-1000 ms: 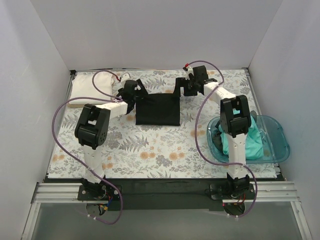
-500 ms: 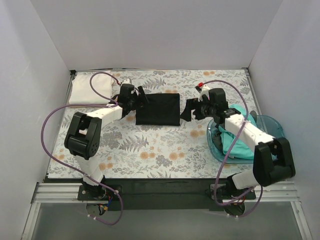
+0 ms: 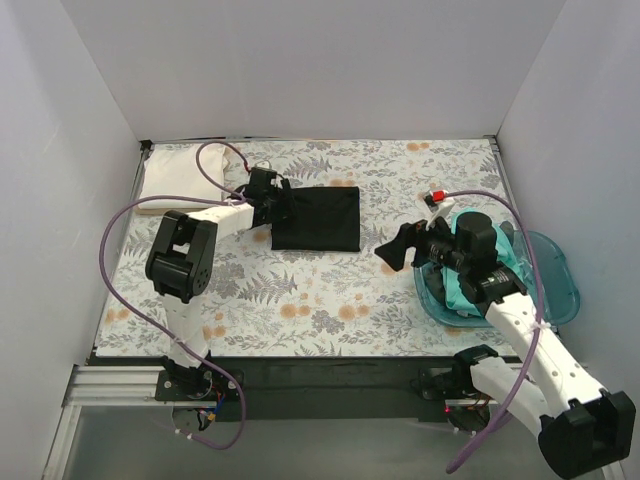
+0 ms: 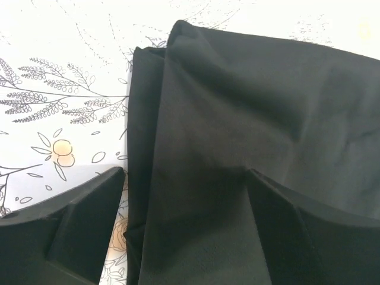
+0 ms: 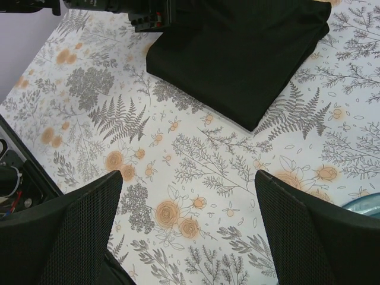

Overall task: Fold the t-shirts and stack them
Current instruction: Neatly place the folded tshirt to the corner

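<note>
Bearing a black t-shirt (image 3: 318, 220), floral cover (image 3: 300, 300) meets walls (image 3: 320, 70).

1. Top external: fixed high behind the arm bases, facing down and forward. It takes in the whole tabletop (image 3: 300, 295) from far off.
2. Left wrist: rides on the left claw (image 4: 185, 196), very near, looking down between its fingers (image 4: 71, 228). An edge of the black t-shirt (image 4: 249, 113) fills most of the frame.
3. Right wrist: rides on the right claw (image 5: 189, 184), farther back. It is tilted across the floral tabletop toward the black t-shirt.
4. Shared: the black t-shirt shows in all three views. The right wrist view also catches the left claw at its top edge.
</note>
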